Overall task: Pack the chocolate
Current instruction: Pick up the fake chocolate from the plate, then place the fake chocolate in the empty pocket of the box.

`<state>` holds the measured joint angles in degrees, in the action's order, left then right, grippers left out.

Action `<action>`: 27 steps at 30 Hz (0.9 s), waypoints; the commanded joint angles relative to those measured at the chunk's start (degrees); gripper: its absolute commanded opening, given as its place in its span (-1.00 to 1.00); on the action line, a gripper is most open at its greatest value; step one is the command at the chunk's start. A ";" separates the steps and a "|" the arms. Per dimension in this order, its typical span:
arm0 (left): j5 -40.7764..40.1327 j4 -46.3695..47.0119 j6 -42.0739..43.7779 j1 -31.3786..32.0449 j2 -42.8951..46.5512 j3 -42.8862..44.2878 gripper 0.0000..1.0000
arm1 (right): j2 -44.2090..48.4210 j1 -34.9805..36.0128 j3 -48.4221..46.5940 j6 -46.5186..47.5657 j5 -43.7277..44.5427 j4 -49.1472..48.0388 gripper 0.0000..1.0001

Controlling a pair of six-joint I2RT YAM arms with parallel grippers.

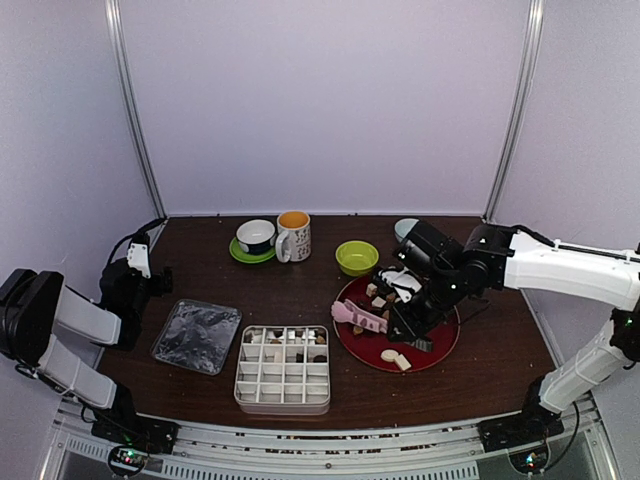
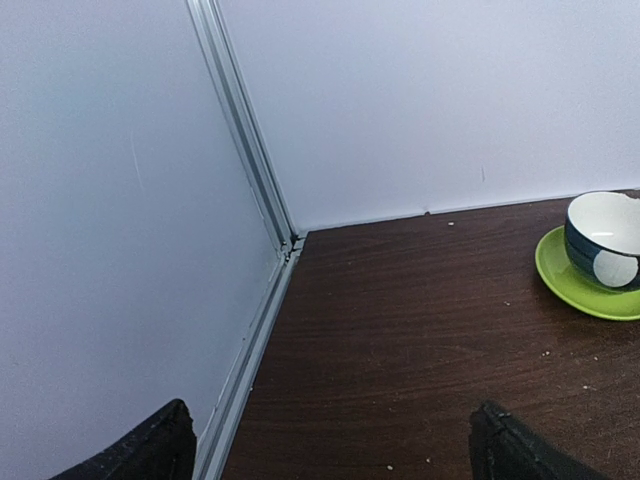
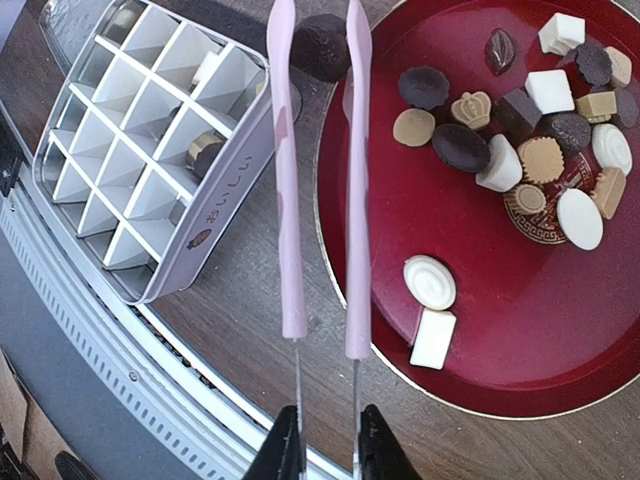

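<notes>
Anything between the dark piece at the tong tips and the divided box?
Yes, one arm of the tongs. The dark piece sits between the tips of the pink tongs, right beside the divided box; only that arm and the box's wall lie between.

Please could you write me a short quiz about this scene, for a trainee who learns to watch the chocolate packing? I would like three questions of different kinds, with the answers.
1. True or false: the left gripper holds the pink tongs.
2. Most of the chocolate lies on: A) the green bowl, B) the red plate, C) the clear lid.
3. What colour is the piece between the tongs' arms, near the divided box?

Key:
1. False. The right gripper holds them; the left one is open and empty.
2. B.
3. Dark brown.
</notes>
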<state>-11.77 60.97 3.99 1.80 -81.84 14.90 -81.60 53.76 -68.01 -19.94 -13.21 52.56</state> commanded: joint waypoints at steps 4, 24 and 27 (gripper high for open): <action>-0.25 1.52 -0.03 -0.49 0.02 0.92 0.96 | -1.12 1.08 -1.75 -0.98 -0.76 -3.44 -0.64; -0.26 1.55 -0.04 -0.49 0.06 0.92 0.96 | -4.47 2.02 -5.42 0.02 -0.39 -4.75 -0.64; -0.27 1.53 -0.03 -0.52 0.03 0.92 0.96 | -5.16 2.59 -5.88 -0.18 -0.37 -5.27 -0.64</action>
<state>-11.77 60.97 3.99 1.80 -81.84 14.90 -86.11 55.46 -71.90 -19.92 -13.67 49.30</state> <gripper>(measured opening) 0.978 0.181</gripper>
